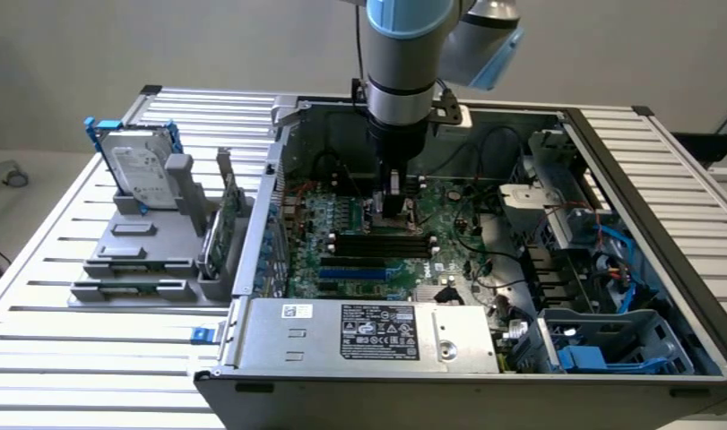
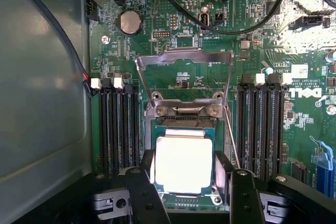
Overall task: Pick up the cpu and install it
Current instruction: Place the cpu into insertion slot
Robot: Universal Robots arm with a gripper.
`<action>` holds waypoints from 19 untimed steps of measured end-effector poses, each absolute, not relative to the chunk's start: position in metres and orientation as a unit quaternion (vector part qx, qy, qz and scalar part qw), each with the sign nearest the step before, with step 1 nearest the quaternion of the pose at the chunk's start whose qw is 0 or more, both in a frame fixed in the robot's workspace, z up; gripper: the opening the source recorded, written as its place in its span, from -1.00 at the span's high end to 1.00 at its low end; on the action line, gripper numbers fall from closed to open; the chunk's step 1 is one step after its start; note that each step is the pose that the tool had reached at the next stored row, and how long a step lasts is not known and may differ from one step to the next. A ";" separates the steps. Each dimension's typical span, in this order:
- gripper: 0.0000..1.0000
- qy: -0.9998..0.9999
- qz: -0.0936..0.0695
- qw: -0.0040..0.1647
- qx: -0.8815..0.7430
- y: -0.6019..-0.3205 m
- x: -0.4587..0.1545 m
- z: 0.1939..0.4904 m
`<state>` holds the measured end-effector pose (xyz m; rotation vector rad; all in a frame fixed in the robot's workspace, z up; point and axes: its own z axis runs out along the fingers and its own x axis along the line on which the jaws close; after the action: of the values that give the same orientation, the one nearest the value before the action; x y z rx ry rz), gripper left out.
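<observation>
Gripper (image 1: 393, 208) low over the board, jaws narrowed onto the cpu (image 2: 184, 163) by two edges, square above the socket (image 2: 181, 120); lid (image 2: 184, 56) raised, slots (image 2: 121, 129) close alongside.

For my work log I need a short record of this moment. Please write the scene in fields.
place: inside the open computer case
gripper: lowered over the motherboard, closed on the cpu
cpu: silvery top up, at the socket
seated in socket: cannot tell
socket frame: swung up, open
memory slots: on both sides of the socket
</observation>
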<state>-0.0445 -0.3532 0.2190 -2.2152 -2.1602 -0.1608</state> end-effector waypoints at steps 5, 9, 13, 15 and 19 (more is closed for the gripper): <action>-0.07 -0.697 -0.052 0.021 -0.715 -0.353 -0.045 0.218; -0.07 -0.697 -0.052 0.021 -0.715 -0.353 -0.045 0.217; -0.07 -0.697 -0.052 0.021 -0.715 -0.355 -0.045 0.216; -0.07 -0.697 -0.052 0.021 -0.715 -0.356 -0.045 0.215; -0.07 -0.697 -0.052 0.021 -0.715 -0.357 -0.045 0.215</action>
<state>-0.0453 -0.3573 0.2146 -2.2157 -2.1604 -0.1622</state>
